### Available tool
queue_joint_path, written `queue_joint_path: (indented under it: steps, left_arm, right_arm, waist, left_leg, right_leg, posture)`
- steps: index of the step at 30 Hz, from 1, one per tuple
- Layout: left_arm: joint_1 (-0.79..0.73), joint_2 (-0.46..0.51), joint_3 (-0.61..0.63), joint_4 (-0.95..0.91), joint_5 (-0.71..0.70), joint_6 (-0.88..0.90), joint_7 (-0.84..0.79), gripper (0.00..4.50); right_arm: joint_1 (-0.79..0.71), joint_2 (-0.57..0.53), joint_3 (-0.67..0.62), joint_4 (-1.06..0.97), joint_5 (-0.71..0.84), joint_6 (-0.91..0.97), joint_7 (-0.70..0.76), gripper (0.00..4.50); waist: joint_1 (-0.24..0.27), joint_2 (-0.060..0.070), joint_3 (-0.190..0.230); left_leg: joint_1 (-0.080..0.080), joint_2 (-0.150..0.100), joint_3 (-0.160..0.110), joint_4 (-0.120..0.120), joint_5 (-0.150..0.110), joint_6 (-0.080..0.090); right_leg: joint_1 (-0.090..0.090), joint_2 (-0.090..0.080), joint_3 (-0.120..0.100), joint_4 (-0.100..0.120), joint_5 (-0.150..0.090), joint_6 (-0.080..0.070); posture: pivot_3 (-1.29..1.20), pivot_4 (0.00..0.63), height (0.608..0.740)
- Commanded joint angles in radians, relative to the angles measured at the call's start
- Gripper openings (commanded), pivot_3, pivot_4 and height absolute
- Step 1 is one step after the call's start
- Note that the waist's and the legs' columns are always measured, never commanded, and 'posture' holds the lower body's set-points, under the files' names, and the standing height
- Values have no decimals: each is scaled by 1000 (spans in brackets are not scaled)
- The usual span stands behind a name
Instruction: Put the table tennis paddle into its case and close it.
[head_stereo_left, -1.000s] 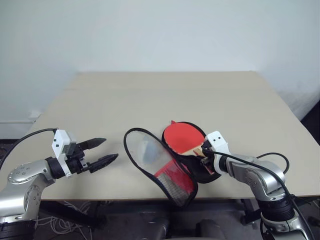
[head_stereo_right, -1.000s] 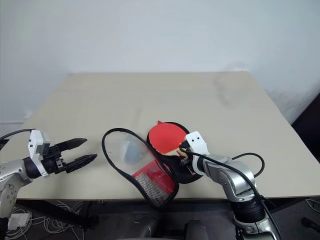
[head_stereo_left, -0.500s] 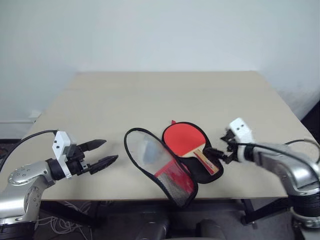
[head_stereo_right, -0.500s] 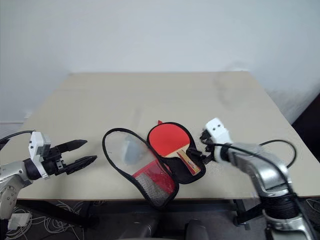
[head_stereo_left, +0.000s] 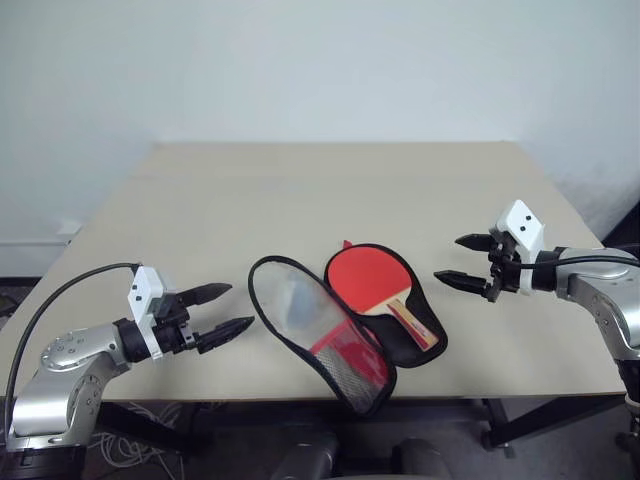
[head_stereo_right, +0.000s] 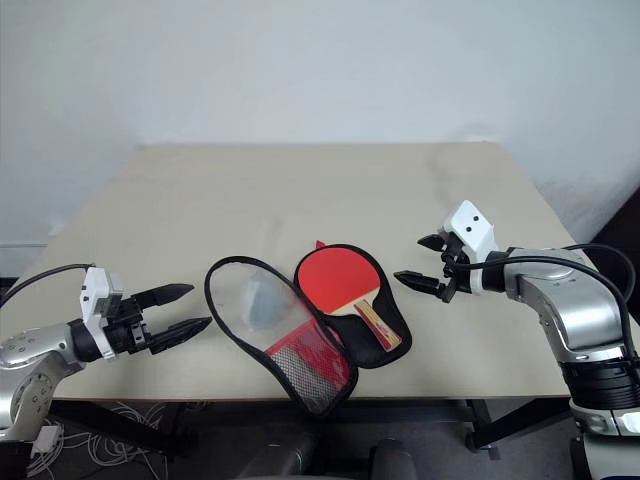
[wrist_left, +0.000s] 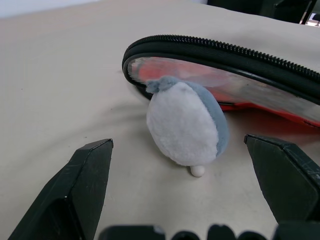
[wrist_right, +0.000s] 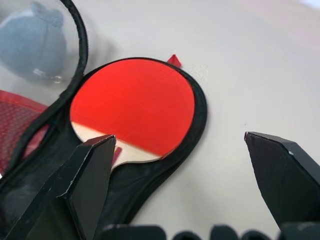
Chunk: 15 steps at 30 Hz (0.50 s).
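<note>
Two big things mattered, then the small stuff. Table (head_stereo_left: 300, 190): largest, flat, matte beige, smooth.

Case (head_stereo_left: 340, 325) lay near the front edge, unzipped and spread in two halves. Right half was black fabric lying flat; left half was the flap (head_stereo_left: 300, 305), w/ a clear window, red lining and black mesh panel at the near end, black zip edging all round. Soft and floppy, prob. light; judged it would sag or fold if lifted by one corner. Best hold looked like the flap's zip rim on its left side, to swing it over to the right. Zip pull not made out.

Table tennis paddle (head_stereo_left: 368, 280) sat already on the black half, red face up, handle pointing toward the front-right. Stiff flat blade, red rubber prob. grippy, short light wood handle w/ a dark stripe. Rigid, light, not fragile; handle would be the place to grab if it needed nudging.

Left gripper (head_stereo_left: 225, 310) hung left of the flap, fingers spread wide, holding nothing, aimed at the flap. Right gripper (head_stereo_left: 462, 262) hovered to the right of the case, apart from it, also wide open and empty.

Smallest: a plush toy (wrist_left: 187, 122), egg-shaped, white front and grey-blue back, fuzzy, stood on the table touching or just beside the flap's rim, in front of the left gripper. Could get in the way of the approach.
</note>
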<state>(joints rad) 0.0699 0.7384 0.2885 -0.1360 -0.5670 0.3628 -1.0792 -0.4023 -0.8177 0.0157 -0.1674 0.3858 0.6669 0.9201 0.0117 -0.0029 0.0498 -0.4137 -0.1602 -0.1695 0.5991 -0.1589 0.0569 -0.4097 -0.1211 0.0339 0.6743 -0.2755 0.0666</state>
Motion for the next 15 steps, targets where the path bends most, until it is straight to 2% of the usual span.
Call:
queue_joint_path:
  steps: [1, 7, 15]
  left_arm:
    - [-12, -16, -31, -49, -4, -4, 7, 4500]
    - [-42, -45, -74, -71, -14, 18, 29, 4500]
    - [-164, -132, -182, -134, -13, 74, 113, 4500]
  right_arm:
    - [-24, -9, -13, 7, -15, -30, 7, 4467]
    - [-17, -7, -23, -4, -13, -29, 5, 4467]
    - [-26, -21, -53, -42, 15, -3, 6, 4467]
  waist:
    - [0, 0, 0]
    - [-1, 0, 0]
    - [0, 0, 0]
  left_leg:
    - [0, 0, 0, 0, 0, 0]
    - [0, 0, 0, 0, 0, 0]
    - [0, 0, -1, 3, 0, 0]
  right_leg:
    - [0, 0, 0, 0, 0, 0]
    - [0, 1, -1, 0, 0, 0]
    - [1, 0, -4, 0, 0, 1]
  posture:
    - [0, 0, 707]
    - [0, 0, 707]
    - [0, 0, 707]
